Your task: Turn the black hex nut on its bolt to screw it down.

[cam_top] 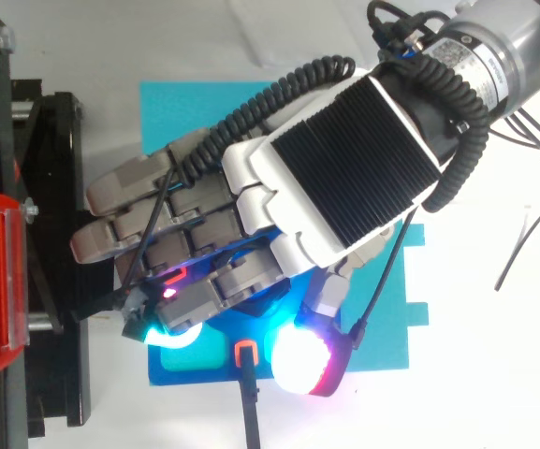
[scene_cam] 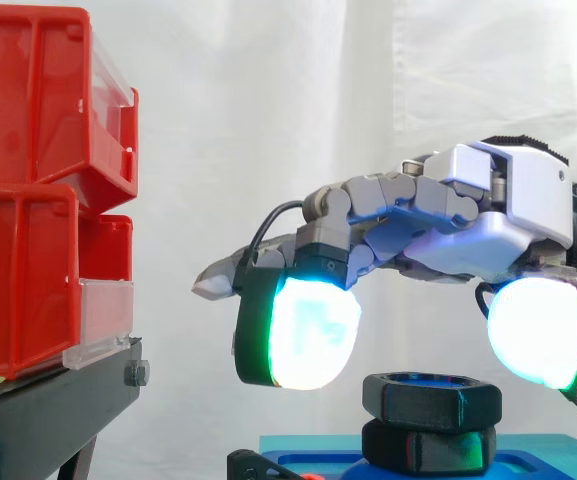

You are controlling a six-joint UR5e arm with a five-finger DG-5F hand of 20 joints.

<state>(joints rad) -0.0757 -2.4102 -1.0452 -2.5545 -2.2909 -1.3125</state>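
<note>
The black hex nut [scene_cam: 431,398] sits on top of a second black hex piece [scene_cam: 428,447] on the blue base [scene_cam: 528,465], low in the side view. My hand [scene_cam: 468,215] hovers just above it, palm down. One glowing finger pad [scene_cam: 308,335] hangs to the left of the nut and the glowing thumb pad [scene_cam: 538,330] hangs to its right. Both pads stay above the nut's top face and touch nothing. The hand is open, and a wide gap lies between thumb and fingers. From above, the hand [cam_top: 344,168] covers the nut over the blue base [cam_top: 382,327].
Stacked red bins [scene_cam: 28,190] stand on a black stand [scene_cam: 58,400] to the left, a short way from the fingertips. A small black part with an orange mark [cam_top: 244,354] sits at the base's front edge. White table surface surrounds the teal mat under the base.
</note>
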